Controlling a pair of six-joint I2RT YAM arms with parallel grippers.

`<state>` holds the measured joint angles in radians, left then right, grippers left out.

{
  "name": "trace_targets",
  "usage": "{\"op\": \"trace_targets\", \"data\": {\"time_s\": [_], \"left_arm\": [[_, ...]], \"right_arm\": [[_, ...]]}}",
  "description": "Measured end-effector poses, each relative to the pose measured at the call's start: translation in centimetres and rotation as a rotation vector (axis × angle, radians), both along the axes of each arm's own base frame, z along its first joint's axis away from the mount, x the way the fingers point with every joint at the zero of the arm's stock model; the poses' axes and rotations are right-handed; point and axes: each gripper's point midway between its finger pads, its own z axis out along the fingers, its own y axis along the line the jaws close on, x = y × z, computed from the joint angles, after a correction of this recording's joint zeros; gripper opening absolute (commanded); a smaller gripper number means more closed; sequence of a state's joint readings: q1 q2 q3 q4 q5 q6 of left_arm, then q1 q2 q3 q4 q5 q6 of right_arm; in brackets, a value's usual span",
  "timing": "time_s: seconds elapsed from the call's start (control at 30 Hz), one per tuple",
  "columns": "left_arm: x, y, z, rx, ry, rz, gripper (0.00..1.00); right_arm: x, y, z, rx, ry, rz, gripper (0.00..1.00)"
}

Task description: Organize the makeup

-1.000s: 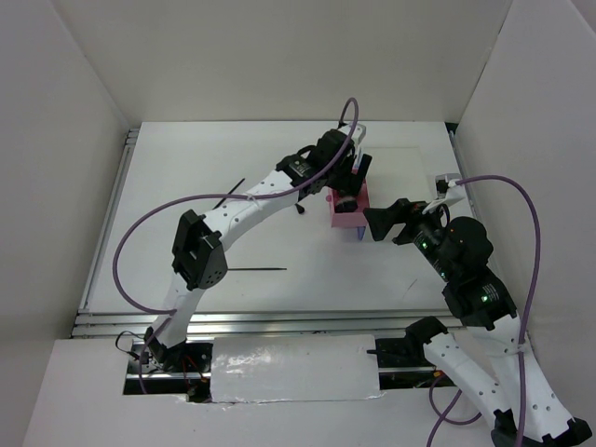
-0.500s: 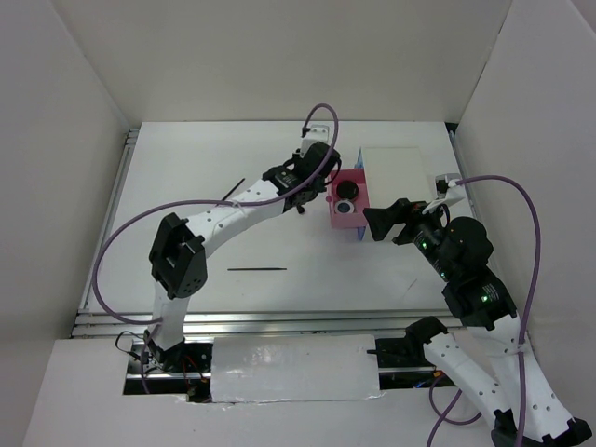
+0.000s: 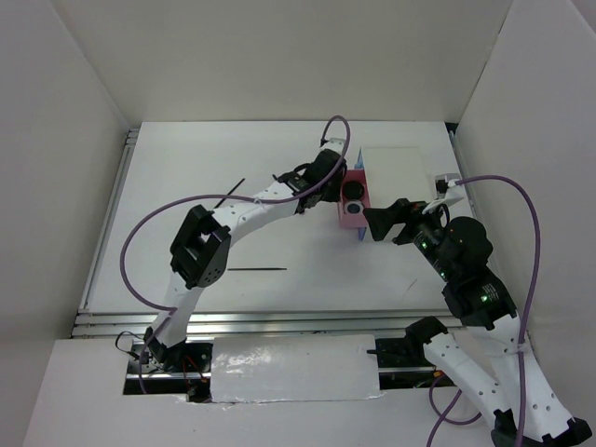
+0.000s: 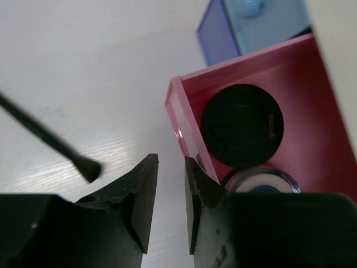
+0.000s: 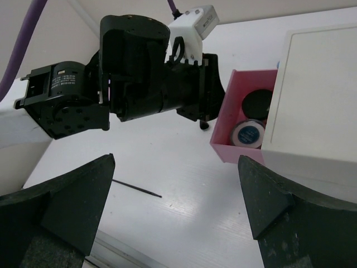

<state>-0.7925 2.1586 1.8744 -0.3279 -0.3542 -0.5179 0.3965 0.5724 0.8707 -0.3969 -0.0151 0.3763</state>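
Now the left gripper [image 4: 170,167] sits just left of the pink drawer [image 4: 179,114], having come off the top of it since a second ago. Its jaws have narrowed from wide to a slim, empty gap, and one finger is at the drawer's wall, contact unclear. Nearer than the drawer, the right gripper [image 5: 178,206] hangs with jaws wide, holding nothing. Inside the drawer lie the blue-topped compact [image 5: 249,134] and, behind it, the black compact [image 4: 242,125]. A brush [image 4: 44,134] lies left of the drawer.
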Motion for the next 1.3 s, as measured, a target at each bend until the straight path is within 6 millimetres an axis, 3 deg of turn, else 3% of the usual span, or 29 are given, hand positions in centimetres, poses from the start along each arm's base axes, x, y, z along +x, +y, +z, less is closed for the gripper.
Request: {"op": "trace_targets", "data": {"time_s": [0.23, 0.4, 0.5, 0.7, 1.0, 1.1, 1.3], "left_arm": [[0.1, -5.1, 0.6, -0.146, -0.007, -0.171, 0.5], [0.7, -7.7, -0.9, -0.21, 0.001, -0.239, 0.55], [0.4, -8.4, -2.3, -0.223, 0.028, -0.269, 0.65], [0.5, -7.6, -3.6, -0.231, 0.048, -0.19, 0.79], [-0.1, -3.3, -6.8, -0.305, 0.129, -0.077, 0.79], [0.7, -3.3, -6.3, -0.363, 0.131, -0.074, 0.77], [1.2, -5.6, -4.5, -0.529, 0.129, -0.135, 0.71]], "right_arm": [[0.0, 0.1, -0.2, -0.001, 0.004, 0.005, 1.0], [0.1, 0.4, -0.6, -0.005, 0.017, 0.016, 1.0], [0.1, 0.6, -0.8, -0.006, 0.023, 0.026, 1.0], [0.1, 0.7, -0.8, -0.004, 0.02, 0.036, 1.0], [0.2, 1.0, -0.8, -0.002, 0.021, 0.05, 1.0], [0.2, 1.0, -0.9, -0.003, 0.024, 0.05, 1.0], [0.2, 1.1, -0.8, -0.003, 0.023, 0.053, 1.0]]}}
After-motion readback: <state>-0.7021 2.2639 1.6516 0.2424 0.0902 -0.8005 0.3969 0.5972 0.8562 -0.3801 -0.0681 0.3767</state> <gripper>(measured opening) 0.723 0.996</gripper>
